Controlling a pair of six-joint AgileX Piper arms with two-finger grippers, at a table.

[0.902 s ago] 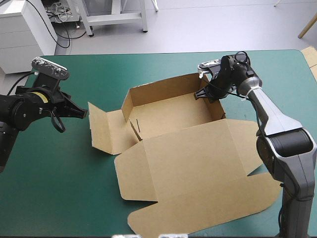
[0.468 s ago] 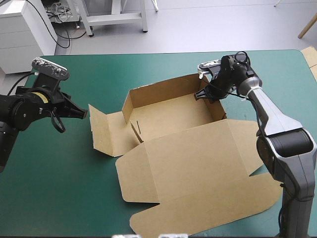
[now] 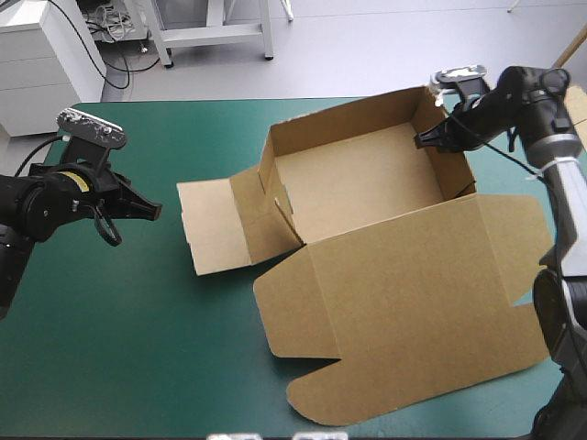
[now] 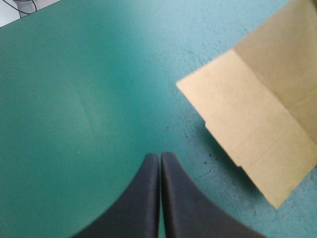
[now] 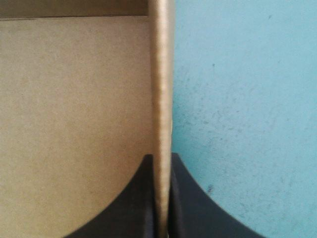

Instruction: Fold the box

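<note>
Above the teal-green table cover [image 3: 119, 357], toward its far right part, is held the brown cardboard box [image 3: 367, 261]. It forms an open tray with raised walls, its broad lid flat toward the near edge. One side flap [image 3: 209, 225] sticks out above the cover to the left.

The right gripper [image 3: 426, 140], with two black fin-shaped fingers, pinches the top edge of the tray's right wall near the far corner. In the right wrist view the right gripper [image 5: 161, 158] is nearly closed with the board between its fingers. The box's [image 5: 74, 99] brown inside lies on one side and bare cover [image 5: 237, 99] on the other.

The left gripper [image 3: 156, 211] hangs over bare cover just left of the flap. In its own view the left gripper [image 4: 159, 156] has its fingers pressed together, empty, with the flap [image 4: 257, 114] ahead.

Beyond the far edge are pale grey floor [image 3: 367, 46] and a white cabinet [image 3: 37, 64].
</note>
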